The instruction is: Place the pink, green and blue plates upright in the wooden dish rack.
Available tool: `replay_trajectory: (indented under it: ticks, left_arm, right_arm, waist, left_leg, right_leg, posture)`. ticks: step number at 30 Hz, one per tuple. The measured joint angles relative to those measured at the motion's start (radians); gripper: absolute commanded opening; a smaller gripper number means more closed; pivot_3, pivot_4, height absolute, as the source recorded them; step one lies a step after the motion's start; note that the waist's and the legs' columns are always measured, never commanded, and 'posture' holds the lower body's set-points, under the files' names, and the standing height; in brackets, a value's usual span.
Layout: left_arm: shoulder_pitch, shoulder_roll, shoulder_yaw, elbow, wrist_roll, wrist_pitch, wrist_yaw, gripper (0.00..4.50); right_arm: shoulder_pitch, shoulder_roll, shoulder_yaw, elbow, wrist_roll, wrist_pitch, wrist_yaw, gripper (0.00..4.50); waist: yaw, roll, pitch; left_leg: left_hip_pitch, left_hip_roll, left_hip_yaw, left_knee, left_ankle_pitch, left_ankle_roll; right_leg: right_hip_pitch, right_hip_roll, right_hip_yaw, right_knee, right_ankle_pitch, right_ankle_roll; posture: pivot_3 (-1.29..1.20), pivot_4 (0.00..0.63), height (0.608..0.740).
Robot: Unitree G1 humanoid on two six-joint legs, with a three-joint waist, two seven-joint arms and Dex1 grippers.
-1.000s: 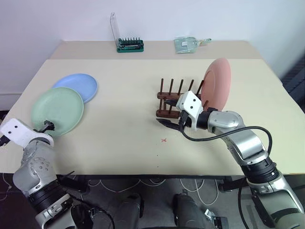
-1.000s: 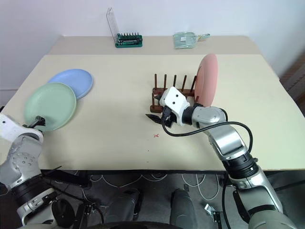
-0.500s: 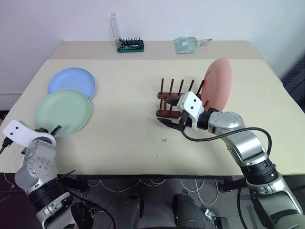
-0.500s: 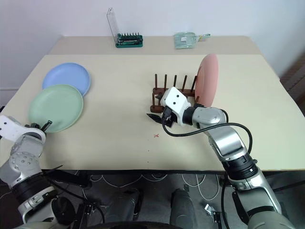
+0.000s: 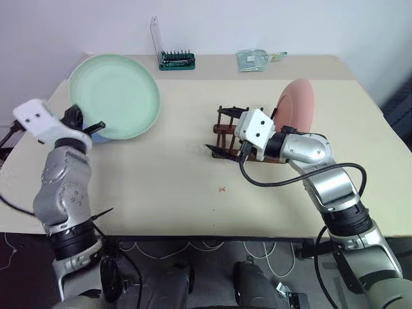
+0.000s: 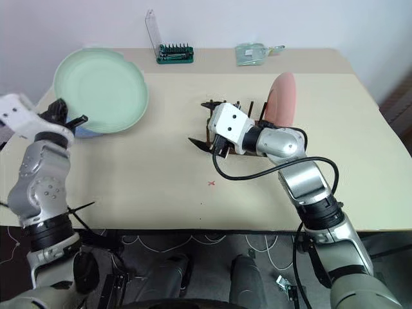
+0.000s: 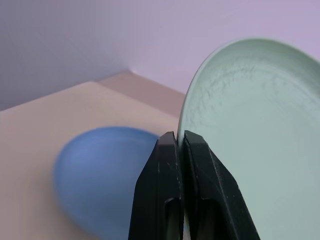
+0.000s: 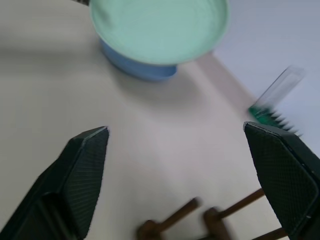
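Clamped on the rim of the green plate (image 5: 114, 96), the left gripper (image 5: 82, 122) held it tilted above the blue plate (image 7: 95, 175), with the rack (image 5: 230, 132) toward three o'clock, beside the wide-open right gripper (image 5: 225, 138) and pink plate (image 5: 297, 112).

Both arms are silver-grey metal in rounded segments with black joint bands, and each wrist carries a white boxy housing with small dark screw holes. The left gripper (image 5: 82, 122) and right gripper (image 5: 226, 132) have black jaws with finely textured pads. A black cable loops behind the right jaws, along the forearm.
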Motion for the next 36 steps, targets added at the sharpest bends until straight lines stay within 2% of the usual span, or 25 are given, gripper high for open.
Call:
replay_trajectory:
  ticks: [5, 12, 18, 22, 24, 27, 30, 33, 36]
  left_arm:
    - [-0.190, -0.019, -0.184, 0.014, 0.061, 0.071, 0.012, 0.00]
    - [-0.302, -0.094, -0.279, 0.001, 0.068, 0.219, 0.038, 0.00]
    - [-0.304, -0.130, -0.286, -0.058, 0.049, 0.306, 0.038, 0.00]
    - [-0.304, -0.141, -0.286, -0.093, 0.048, 0.340, 0.038, 0.00]
    - [-0.304, -0.143, -0.285, -0.095, 0.048, 0.348, 0.038, 0.00]
    - [-0.303, -0.145, -0.283, -0.095, 0.049, 0.361, 0.039, 0.00]
    - [-0.303, -0.151, -0.268, -0.096, 0.049, 0.362, 0.039, 0.00]
    - [-0.303, -0.166, -0.250, -0.097, 0.045, 0.355, 0.036, 0.96]
    - [-0.308, -0.183, -0.219, -0.096, 0.032, 0.310, 0.036, 2.46]
  right_arm:
    - [-0.072, 0.021, 0.062, 0.109, -0.172, -0.206, -0.051, 4.48]
    - [-0.097, 0.059, 0.121, 0.221, -0.354, -0.311, -0.130, 4.48]
    - [-0.123, 0.060, 0.126, 0.291, -0.465, -0.358, -0.185, 4.48]
    - [-0.123, 0.062, 0.126, 0.318, -0.491, -0.373, -0.195, 3.27]
    - [-0.125, 0.066, 0.125, 0.318, -0.497, -0.376, -0.203, 2.11]
    - [-0.132, 0.070, 0.125, 0.324, -0.521, -0.387, -0.224, 0.70]
    - [-0.138, 0.070, 0.125, 0.330, -0.545, -0.404, -0.246, 0.70]
    - [-0.139, 0.071, 0.125, 0.335, -0.552, -0.409, -0.256, 0.62]
    - [-0.138, 0.070, 0.123, 0.335, -0.553, -0.413, -0.258, 0.62]
  waist:
    - [-0.004, -0.001, 0.001]
    - [-0.030, -0.001, 0.001]
    - [-0.026, -0.001, 0.001]
    - [-0.026, -0.001, 0.001]
    - [-0.027, -0.001, 0.001]
    - [-0.026, -0.001, 0.001]
    - [-0.025, -0.001, 0.001]
    - [-0.025, -0.001, 0.001]
    - [-0.025, -0.001, 0.001]
  left_leg:
    - [0.000, 0.000, 0.000, 0.000, 0.003, -0.006]
    - [0.000, 0.003, 0.001, -0.001, 0.002, -0.008]
    - [0.000, 0.003, 0.001, -0.001, 0.002, -0.008]
    - [0.000, 0.003, 0.002, -0.001, 0.003, -0.008]
    - [0.000, 0.003, 0.002, -0.001, 0.003, -0.008]
    - [0.000, 0.003, 0.002, -0.001, 0.003, -0.008]
    - [0.000, 0.003, 0.002, -0.001, 0.003, -0.008]
    - [0.000, 0.003, 0.002, -0.001, 0.003, -0.008]
    - [0.000, 0.004, 0.002, -0.001, 0.003, -0.008]
  right_leg:
    - [0.000, 0.001, 0.002, 0.000, 0.001, 0.001]
    - [-0.003, 0.005, 0.005, 0.001, 0.001, 0.001]
    - [-0.003, 0.006, 0.005, 0.001, 0.002, 0.000]
    - [-0.003, 0.006, 0.006, 0.001, 0.002, 0.000]
    - [-0.003, 0.006, 0.006, 0.001, 0.002, 0.000]
    - [-0.003, 0.006, 0.006, 0.001, 0.002, 0.000]
    - [-0.003, 0.006, 0.006, 0.001, 0.002, 0.000]
    - [-0.003, 0.006, 0.006, 0.001, 0.002, 0.000]
    - [-0.003, 0.006, 0.006, 0.001, 0.002, 0.000]
  posture:
    - [0.00, 0.150, 0.740]
    - [0.00, 0.150, 0.740]
    - [0.00, 0.150, 0.740]
    - [0.00, 0.150, 0.740]
    - [0.00, 0.150, 0.740]
    - [0.00, 0.150, 0.740]
    - [0.00, 0.150, 0.740]
    - [0.00, 0.150, 0.740]
    - [0.00, 0.150, 0.740]
